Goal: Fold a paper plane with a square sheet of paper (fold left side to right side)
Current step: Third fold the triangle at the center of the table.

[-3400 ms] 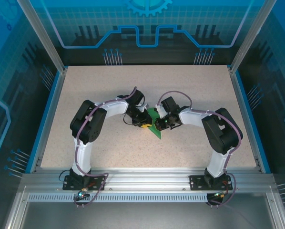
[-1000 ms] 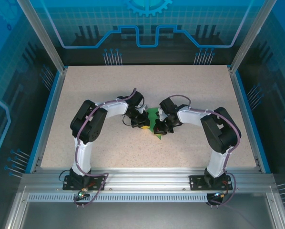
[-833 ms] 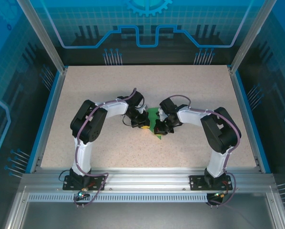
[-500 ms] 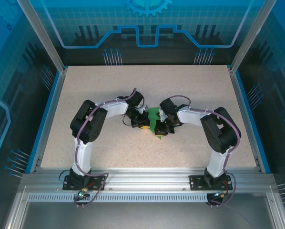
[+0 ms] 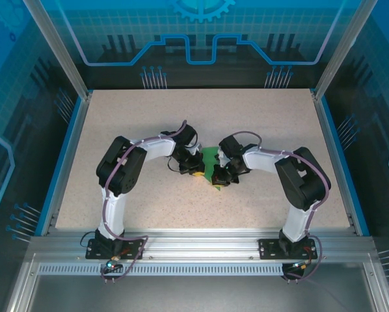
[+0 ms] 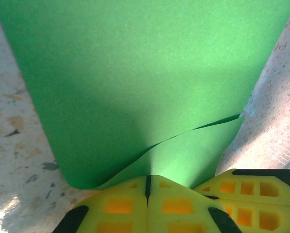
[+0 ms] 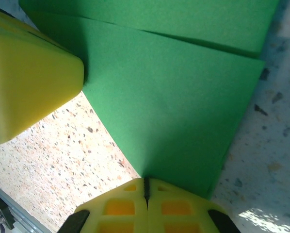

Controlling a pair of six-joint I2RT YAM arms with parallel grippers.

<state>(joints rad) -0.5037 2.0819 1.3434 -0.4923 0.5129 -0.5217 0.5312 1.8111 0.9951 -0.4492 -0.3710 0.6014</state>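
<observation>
1. Paper first: the square sheet of paper is already partly folded into a narrow, layered green shape. Its long axis runs from a wider far end to a pointed near tip, and it lies flat on the speckled table.
2. The left gripper sits at the sheet's left edge. Its yellow fingers are pressed fully together, tips down where the paper meets them. The left wrist view shows a loose flap edge running slantwise out from just in front of those tips. I cannot tell whether any paper is nipped between them.
3. The right gripper is at the sheet's right side, toward the near tip. It is likewise closed tight, its tips on a corner of the green layer, and no pinch can be made out there either.
4. What the next fold turns on, as I judge it: the left side has to go over the long axis onto the right side. The left gripper is already on the edge to be carried, so that arm is the nearer one. The right gripper is placed to pin the far half.
5. Both grippers are crowded close together across the narrow sheet, so a sweep over the axis has little room before the fingers meet.
6. The table looks matte and flat, so thin paper may slide rather than lift. Bare surface lies around the sheet on every side, and the blue rim is well apart from it.
</observation>
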